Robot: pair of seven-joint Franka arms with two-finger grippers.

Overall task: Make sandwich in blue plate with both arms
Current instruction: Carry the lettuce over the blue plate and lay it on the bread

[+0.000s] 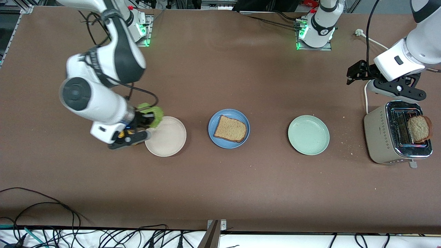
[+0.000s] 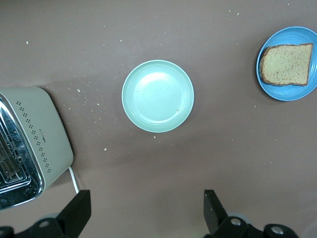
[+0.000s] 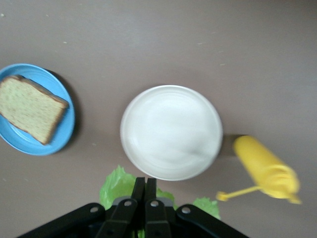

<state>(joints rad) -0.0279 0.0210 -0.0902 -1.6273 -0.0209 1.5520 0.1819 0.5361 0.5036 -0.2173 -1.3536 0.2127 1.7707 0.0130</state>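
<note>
- Our right pincer [image 1: 150,119] grips the lettuce [image 1: 154,113] over the beige plate's [image 1: 170,141] rim; the blue plate [image 1: 213,125] lies beside, toward the left arm's end.
- Left pincer [image 1: 358,74] waits open above the toaster [image 1: 379,137].

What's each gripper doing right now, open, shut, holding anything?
Left gripper: open, empty, above the toaster.
Right gripper: shut on the lettuce leaf, at the edge of the beige plate.
</note>
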